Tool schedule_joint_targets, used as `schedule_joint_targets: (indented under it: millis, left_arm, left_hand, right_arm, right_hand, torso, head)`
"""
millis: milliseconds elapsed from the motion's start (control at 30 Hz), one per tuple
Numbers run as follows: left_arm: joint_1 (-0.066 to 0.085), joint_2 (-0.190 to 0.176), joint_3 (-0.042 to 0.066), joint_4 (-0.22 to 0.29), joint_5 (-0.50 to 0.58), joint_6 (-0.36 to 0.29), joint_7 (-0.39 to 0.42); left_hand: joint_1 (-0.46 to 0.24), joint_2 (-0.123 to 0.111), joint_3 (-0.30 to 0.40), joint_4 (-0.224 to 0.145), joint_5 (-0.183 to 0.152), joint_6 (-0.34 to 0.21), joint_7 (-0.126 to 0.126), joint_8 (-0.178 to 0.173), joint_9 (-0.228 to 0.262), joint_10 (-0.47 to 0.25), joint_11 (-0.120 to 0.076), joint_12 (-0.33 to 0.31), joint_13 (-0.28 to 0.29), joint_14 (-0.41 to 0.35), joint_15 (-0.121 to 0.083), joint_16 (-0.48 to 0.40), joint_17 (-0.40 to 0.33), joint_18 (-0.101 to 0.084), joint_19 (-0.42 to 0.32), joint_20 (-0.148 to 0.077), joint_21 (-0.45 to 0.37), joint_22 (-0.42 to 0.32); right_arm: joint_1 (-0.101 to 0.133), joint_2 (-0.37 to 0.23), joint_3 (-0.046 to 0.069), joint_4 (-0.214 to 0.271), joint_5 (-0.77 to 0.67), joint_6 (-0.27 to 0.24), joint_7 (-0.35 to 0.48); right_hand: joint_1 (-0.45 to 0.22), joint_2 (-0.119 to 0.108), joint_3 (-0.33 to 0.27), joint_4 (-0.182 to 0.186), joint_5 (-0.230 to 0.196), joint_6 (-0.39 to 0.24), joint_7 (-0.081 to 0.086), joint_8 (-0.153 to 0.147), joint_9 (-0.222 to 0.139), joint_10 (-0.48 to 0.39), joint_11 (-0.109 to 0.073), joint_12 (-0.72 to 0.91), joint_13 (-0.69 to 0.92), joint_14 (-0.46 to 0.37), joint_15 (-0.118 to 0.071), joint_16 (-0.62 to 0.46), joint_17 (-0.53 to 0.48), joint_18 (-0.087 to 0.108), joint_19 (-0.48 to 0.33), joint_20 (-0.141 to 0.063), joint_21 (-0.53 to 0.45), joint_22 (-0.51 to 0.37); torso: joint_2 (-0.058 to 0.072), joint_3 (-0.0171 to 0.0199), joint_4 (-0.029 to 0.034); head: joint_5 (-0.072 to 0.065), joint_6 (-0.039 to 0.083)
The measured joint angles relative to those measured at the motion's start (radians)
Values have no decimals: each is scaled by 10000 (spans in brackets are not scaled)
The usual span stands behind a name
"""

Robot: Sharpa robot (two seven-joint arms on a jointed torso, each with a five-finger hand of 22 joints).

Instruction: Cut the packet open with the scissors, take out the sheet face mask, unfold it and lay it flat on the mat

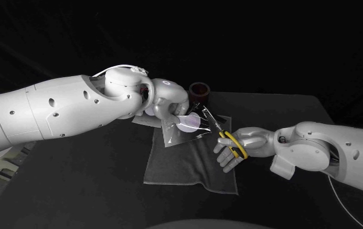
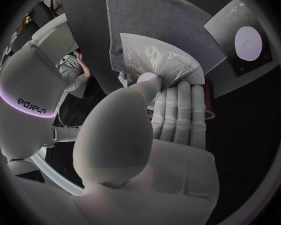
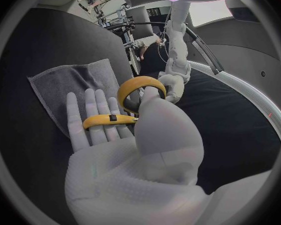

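The clear packet (image 1: pixel 184 127) sits over the grey mat's (image 1: pixel 189 171) 12 o'clock edge, pinched between the left hand's (image 1: pixel 170 105) thumb and fingers. At its 4 o'clock edge are yellow-handled scissors (image 1: pixel 234 146) — gripped by the right hand (image 1: pixel 253 139). Bare black table (image 1: pixel 75 187) lies toward 3 and 8 o'clock.

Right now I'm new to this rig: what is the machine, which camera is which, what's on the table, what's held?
It is a two-armed robot with silver many-fingered hands, working at a black table. The square picture looks down from a camera on its head. The two round ones come from fisheye cameras at the left and right wrists, each sitting behind its own hand. A grey mat lies on the table. The left hand pinches the clear packet over the mat. The right hand holds the yellow-handled scissors, blades pointing at the packet. Whether cutting has begun is unclear.
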Motion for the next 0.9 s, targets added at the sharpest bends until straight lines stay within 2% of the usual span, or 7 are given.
schedule_joint_targets:
  millis: [900]
  left_arm:
    - [1,1,-5,59,-47,23,0]
  left_hand:
    - [30,29,0,0,19,1,-1,-27,0,0,0,-18,6,-22,-22,0,-1,-1,-37,-37,0,-2]
  right_arm:
    - [34,329,0,-59,-112,14,-101]
  right_hand:
    - [0,0,0,0,0,0,-1,39,-18,0,1,-1,-8,0,0,37,-7,1,2,0,0,-3]
  torso:
    - [0,-1,3]
  head:
    - [-17,38]
